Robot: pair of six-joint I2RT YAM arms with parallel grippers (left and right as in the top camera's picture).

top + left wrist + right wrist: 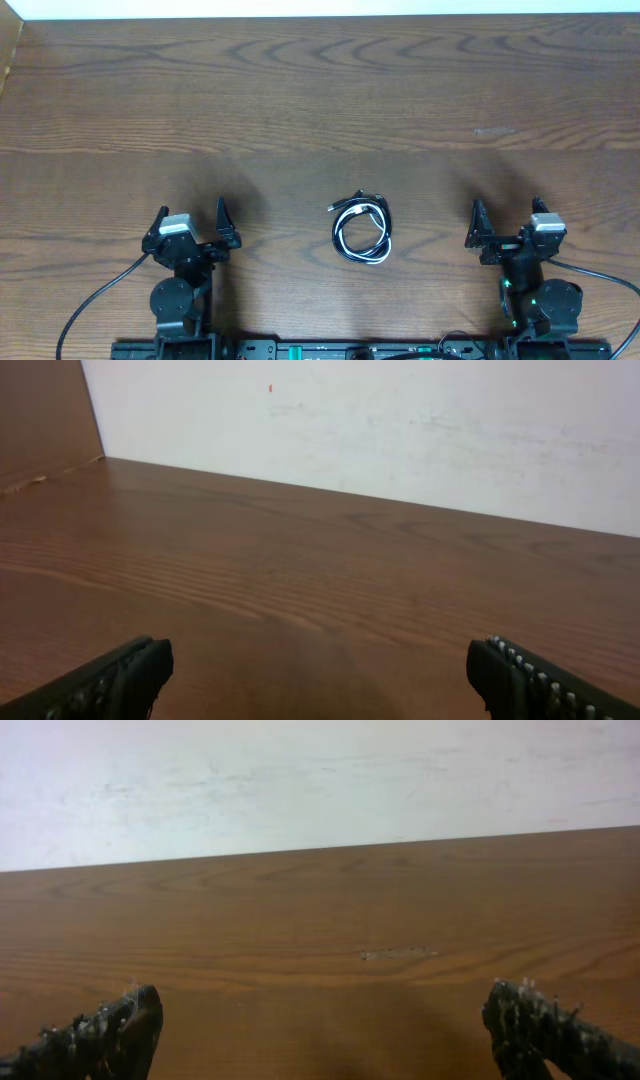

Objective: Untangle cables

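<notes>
The cables are thin black and white cords looped together in a small bundle on the wooden table, near the front middle in the overhead view. My left gripper is open and empty, well to the left of the bundle. My right gripper is open and empty, well to the right of it. In the left wrist view the open fingers frame only bare table. In the right wrist view the open fingers also frame only bare table. The cables are out of view in both wrist views.
A wooden side wall stands at the table's far left, and a white wall runs along the back edge. A small pale scuff marks the table ahead of the right gripper. Thick black arm wires trail by the arm bases.
</notes>
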